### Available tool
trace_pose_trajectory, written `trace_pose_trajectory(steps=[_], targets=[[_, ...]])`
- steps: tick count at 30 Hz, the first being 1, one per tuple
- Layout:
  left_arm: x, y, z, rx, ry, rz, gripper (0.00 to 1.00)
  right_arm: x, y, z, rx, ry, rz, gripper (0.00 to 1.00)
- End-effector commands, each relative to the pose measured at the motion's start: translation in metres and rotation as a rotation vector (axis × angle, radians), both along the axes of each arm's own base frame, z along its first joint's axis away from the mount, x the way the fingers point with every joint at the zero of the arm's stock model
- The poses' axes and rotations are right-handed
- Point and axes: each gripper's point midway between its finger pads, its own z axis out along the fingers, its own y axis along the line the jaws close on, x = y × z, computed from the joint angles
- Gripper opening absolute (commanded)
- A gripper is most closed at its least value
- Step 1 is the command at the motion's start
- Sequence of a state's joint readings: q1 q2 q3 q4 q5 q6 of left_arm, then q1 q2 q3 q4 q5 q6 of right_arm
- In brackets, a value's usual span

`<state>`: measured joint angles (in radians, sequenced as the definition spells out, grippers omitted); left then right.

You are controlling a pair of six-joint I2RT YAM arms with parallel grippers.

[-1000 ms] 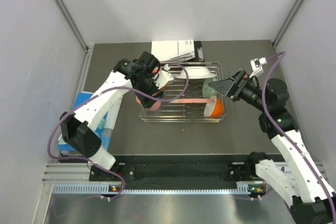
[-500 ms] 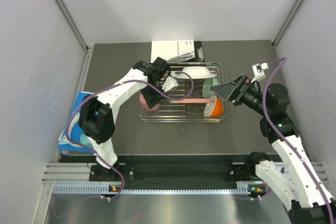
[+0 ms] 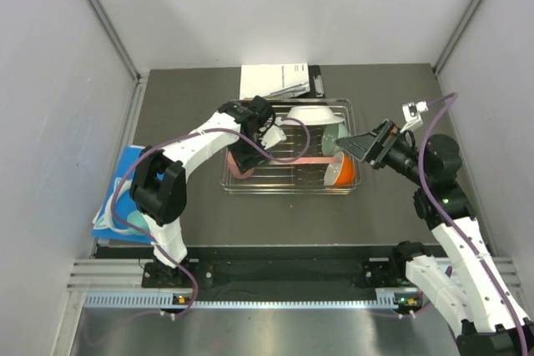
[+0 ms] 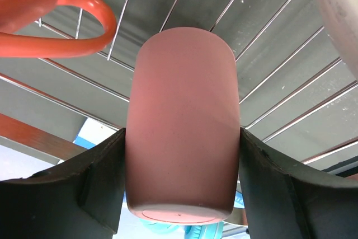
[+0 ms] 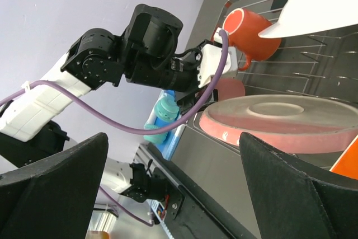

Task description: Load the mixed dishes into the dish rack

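My left gripper (image 3: 248,149) is shut on the small pink handleless cup (image 4: 182,121), holding it over the left end of the silver wire dish rack (image 3: 288,191). The cup (image 3: 239,164) shows below the wrist in the top view. The orange mug (image 4: 50,9) lies in the rack just beside it. The pale pink plate (image 5: 279,118), white plate (image 5: 319,9), mint-green bowl (image 3: 333,140) and orange bowl (image 3: 341,172) sit in the rack. My right gripper (image 3: 354,142) is open and empty at the rack's right end, above the mint-green bowl.
A white printed paper on a black board (image 3: 275,81) lies behind the rack. A blue sheet (image 3: 125,198) with teal rounded pieces (image 5: 165,110) lies at the table's left. Grey walls close both sides.
My left arm has swung in and carried the pink cup right and down to the rack's left end. My right gripper has barely moved.
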<state>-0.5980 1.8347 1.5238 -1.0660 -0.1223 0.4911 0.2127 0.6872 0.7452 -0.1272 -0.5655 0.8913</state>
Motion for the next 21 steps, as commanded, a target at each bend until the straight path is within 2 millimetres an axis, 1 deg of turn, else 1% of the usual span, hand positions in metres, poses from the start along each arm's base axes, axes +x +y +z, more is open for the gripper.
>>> trace_pose_trajectory(steps=[1, 2, 3, 5, 6, 7, 8, 9, 11, 16, 19, 20, 21], targets=[[0.005, -0.008, -0.002, -0.027, -0.025, 0.019, 0.26, -0.001, -0.002, 0.005, 0.0, -0.037, 0.0, 1.0], [0.006, -0.009, 0.0, -0.034, -0.028, 0.018, 0.33, -0.002, -0.001, 0.005, -0.001, -0.035, 0.008, 1.0], [0.007, -0.01, 0.003, -0.042, -0.036, 0.017, 0.46, -0.002, -0.001, 0.004, -0.005, -0.03, 0.009, 1.0], [0.007, -0.013, 0.012, -0.06, -0.048, 0.02, 0.77, -0.001, -0.002, 0.001, -0.014, -0.022, 0.008, 1.0], [0.008, -0.013, 0.015, -0.064, -0.053, 0.023, 0.83, -0.002, -0.002, 0.002, -0.014, -0.026, 0.005, 1.0], [0.007, -0.014, 0.018, -0.069, -0.056, 0.024, 0.86, -0.002, -0.003, 0.001, -0.02, -0.023, 0.003, 1.0], [0.008, -0.015, 0.025, -0.083, -0.072, 0.025, 0.94, -0.001, -0.004, 0.0, -0.026, -0.021, -0.003, 1.0], [0.008, -0.016, 0.03, -0.093, -0.079, 0.024, 0.98, -0.002, -0.004, 0.001, -0.03, -0.025, -0.004, 1.0], [0.008, -0.017, 0.041, -0.116, -0.1, 0.025, 0.99, -0.001, -0.005, -0.001, -0.039, -0.02, -0.009, 1.0], [0.008, -0.02, 0.063, -0.152, -0.132, 0.033, 0.99, -0.001, -0.006, 0.0, -0.05, -0.024, -0.01, 1.0], [0.006, -0.018, 0.078, -0.162, -0.148, 0.035, 0.99, 0.0, -0.007, 0.001, -0.064, -0.03, -0.016, 1.0], [0.008, -0.019, 0.094, -0.187, -0.184, 0.04, 0.99, 0.001, -0.008, 0.001, -0.069, -0.03, -0.023, 1.0], [0.006, -0.018, 0.102, -0.195, -0.189, 0.045, 0.99, 0.001, -0.009, 0.001, -0.087, -0.029, -0.026, 1.0]])
